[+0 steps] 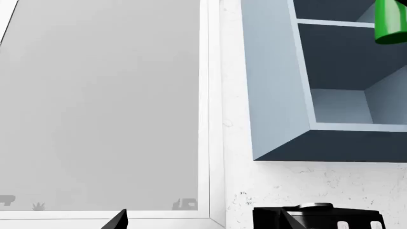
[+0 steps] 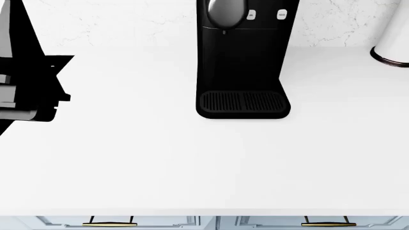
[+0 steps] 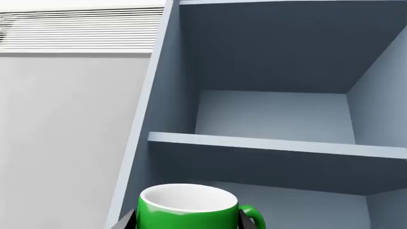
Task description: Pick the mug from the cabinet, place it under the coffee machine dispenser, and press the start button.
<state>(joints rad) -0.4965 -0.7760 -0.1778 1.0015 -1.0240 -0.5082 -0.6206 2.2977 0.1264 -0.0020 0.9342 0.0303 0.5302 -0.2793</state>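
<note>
Cabinet: a blue-grey open unit with a shelf across it hung on the wall above the counter, beside a large pale window.
Counter: a white top carried the machine; drawers with brass handles showed below its front edge.
Coffee machine: the tall black box stood upright at the back, its ribbed drip tray bare.
Coffee machine dispenser: the silver oval dome sat at the machine's top, nozzle down, two small buttons beside it.
White canister: stood well to the machine's right.
Mug: the green mug hung upright in the air in front of the cabinet, long axis vertical, white mouth up, handle to one side (seen from the right wrist).
Right gripper: dark fingertips flanked the mug and held it.
Left gripper: held over the counter's left side; its grip I cannot tell.
</note>
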